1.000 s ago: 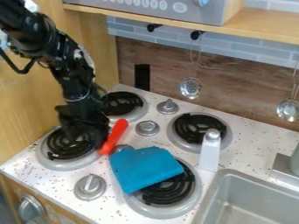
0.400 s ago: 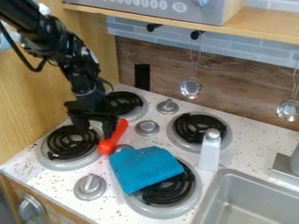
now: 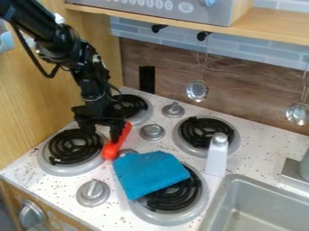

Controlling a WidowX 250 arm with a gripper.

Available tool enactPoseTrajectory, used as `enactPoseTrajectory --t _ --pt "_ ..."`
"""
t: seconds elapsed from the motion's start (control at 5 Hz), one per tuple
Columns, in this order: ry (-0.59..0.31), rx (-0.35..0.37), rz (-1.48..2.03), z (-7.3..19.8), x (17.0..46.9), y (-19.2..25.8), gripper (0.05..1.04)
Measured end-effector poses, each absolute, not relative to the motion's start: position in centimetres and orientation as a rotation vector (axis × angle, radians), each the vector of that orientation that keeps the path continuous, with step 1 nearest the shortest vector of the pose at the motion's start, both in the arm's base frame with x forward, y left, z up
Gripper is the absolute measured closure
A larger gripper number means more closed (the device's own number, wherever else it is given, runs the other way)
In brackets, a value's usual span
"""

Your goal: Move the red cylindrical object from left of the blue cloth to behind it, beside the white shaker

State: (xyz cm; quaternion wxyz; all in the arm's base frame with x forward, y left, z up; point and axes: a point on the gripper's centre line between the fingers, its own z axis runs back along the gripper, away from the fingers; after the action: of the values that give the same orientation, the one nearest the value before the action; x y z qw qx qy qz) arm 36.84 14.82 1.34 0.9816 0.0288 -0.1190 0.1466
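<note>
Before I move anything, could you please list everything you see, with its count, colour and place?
Stove top: one, white speckled, centre
Burners: four, black coils, silver rims, on stove top
Cloth: one, blue, partly over the nearest burner
Long object: one, red-orange, between left burners and cloth
Top knobs: four, grey, among burners
Front knob: one, grey, lower left
Upright piece: one, white, grey tip, near sink
Sink: one, grey, lower right
Hanging utensils: two, silver, back wall
Hooks: two, black, above them
Shelf: one, wooden, top
Arm with gripper: one, black, left, beside the red-orange object
</note>
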Motion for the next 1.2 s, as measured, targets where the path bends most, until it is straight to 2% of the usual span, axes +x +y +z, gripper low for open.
enactPoseTrajectory --t 0.6,0.8,1.0,1.2 --pt "-0.243 0.072 0.308 0.46 38.05 14.44 0.082" --pt "-0.242 0.083 0.313 0.44 38.08 14.47 0.12" --pt "-0.268 0.099 0.35 0.56 38.38 14.68 0.355" --pt "-0.282 0.109 0.382 0.39 38.36 14.87 0.527"
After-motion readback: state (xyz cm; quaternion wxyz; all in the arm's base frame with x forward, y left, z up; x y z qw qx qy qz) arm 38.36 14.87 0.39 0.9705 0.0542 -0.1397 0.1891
